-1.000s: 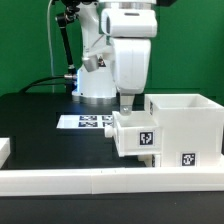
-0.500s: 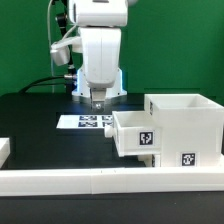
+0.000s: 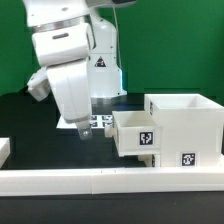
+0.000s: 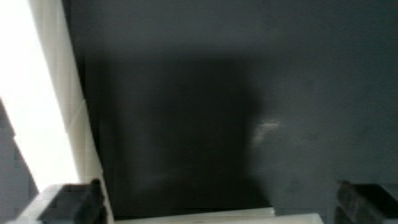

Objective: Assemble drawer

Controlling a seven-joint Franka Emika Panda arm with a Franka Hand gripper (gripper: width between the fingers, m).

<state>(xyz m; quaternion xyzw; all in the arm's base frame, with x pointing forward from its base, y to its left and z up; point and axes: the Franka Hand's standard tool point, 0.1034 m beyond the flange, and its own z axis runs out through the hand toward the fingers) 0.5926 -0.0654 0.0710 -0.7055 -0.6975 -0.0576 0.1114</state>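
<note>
The box stands on the black worktop at the exterior view's right, backed against the long white rail that runs along the front edge; the rail probably serves as a stop so the box cannot slide when something is pushed into it. One tray sits in the box's open side, only partly in, its tagged front sticking out toward the exterior view's left. That leaves it short of fully seated, I judge.

The end effector hangs tilted over the worktop, to the exterior view's left of the tray and apart from it, near the marker board. It holds nothing. In the wrist view its two fingertips stand wide apart with only worktop and the edge of a white rail between them, so it is free to go for another part. A second tray is not clearly in sight.
</note>
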